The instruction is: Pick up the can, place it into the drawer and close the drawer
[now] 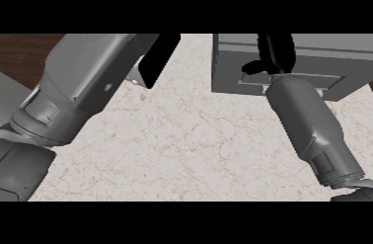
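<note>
At the left, the left forearm is a broad grey shell with smooth, slightly faceted faces and rounded edges, lighter on its upper face and darker along the shaded side. Toward the near edge it steps into a narrower grey collar ring, then a darker grey block. A small pale fitting sits beside its far end, where the flat, matte black left hand begins. At the right, the right forearm is a slimmer grey casing, tapered and rounded at its far end, with a seam line and a ribbed collar near its near end. The right hand is matte black and narrow.
</note>
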`<state>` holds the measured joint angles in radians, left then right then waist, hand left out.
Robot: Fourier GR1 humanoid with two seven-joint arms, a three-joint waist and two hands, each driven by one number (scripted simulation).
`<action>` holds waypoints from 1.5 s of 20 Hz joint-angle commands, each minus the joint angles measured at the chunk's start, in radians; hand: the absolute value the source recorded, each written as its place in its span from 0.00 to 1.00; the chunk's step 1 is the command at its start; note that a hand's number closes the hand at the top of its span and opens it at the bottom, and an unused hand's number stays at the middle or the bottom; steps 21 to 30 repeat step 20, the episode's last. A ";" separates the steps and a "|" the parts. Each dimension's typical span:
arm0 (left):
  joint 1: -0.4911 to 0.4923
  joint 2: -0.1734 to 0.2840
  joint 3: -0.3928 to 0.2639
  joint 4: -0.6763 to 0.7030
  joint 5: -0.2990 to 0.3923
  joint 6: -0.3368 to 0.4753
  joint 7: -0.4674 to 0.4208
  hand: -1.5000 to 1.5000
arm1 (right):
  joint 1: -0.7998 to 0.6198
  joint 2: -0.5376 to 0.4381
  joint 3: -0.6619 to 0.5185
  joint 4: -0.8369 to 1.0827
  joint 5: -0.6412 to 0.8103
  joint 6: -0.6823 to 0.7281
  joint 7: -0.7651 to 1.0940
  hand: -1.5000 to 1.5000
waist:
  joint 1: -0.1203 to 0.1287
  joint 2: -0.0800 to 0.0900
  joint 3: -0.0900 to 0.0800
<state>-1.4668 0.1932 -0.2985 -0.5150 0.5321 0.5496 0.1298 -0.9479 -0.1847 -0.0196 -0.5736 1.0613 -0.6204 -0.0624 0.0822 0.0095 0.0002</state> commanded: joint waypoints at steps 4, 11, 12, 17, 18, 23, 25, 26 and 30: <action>0.080 0.067 -0.018 -0.106 -0.016 -0.048 0.027 0.00 | -0.170 -0.014 -0.045 0.169 0.022 -0.064 0.022 0.00 | 0.030 0.009 0.000; 0.136 0.098 -0.027 -0.224 -0.015 -0.047 0.088 0.00 | -0.263 -0.006 -0.080 0.226 -0.006 -0.056 0.003 0.00 | 0.041 0.006 0.000; 0.202 0.088 -0.032 -0.232 -0.018 -0.044 0.051 0.00 | -0.258 -0.034 -0.110 0.214 -0.050 -0.027 -0.060 0.00 | 0.031 0.007 0.001; 0.207 0.125 -0.035 -0.296 -0.022 -0.036 0.103 0.00 | -0.262 -0.005 -0.171 0.207 -0.129 -0.021 -0.165 0.00 | 0.037 0.005 0.003; 0.222 0.126 -0.040 -0.319 -0.021 -0.037 0.113 0.00 | -0.248 0.023 -0.177 0.207 -0.137 -0.043 -0.171 0.00 | 0.035 0.002 0.002; 0.220 0.153 -0.024 -0.348 -0.012 -0.054 0.121 0.00 | -0.301 0.014 -0.178 0.221 -0.129 -0.015 -0.158 0.00 | 0.035 0.003 0.001; 0.220 0.153 -0.024 -0.348 -0.012 -0.054 0.121 0.00 | -0.301 0.014 -0.178 0.221 -0.129 -0.015 -0.158 0.00 | 0.035 0.003 0.001; 0.220 0.153 -0.024 -0.348 -0.012 -0.054 0.121 0.00 | -0.301 0.014 -0.178 0.221 -0.129 -0.015 -0.158 0.00 | 0.035 0.003 0.001; 0.220 0.153 -0.024 -0.348 -0.012 -0.054 0.121 0.00 | -0.301 0.014 -0.178 0.221 -0.129 -0.015 -0.158 0.00 | 0.035 0.003 0.001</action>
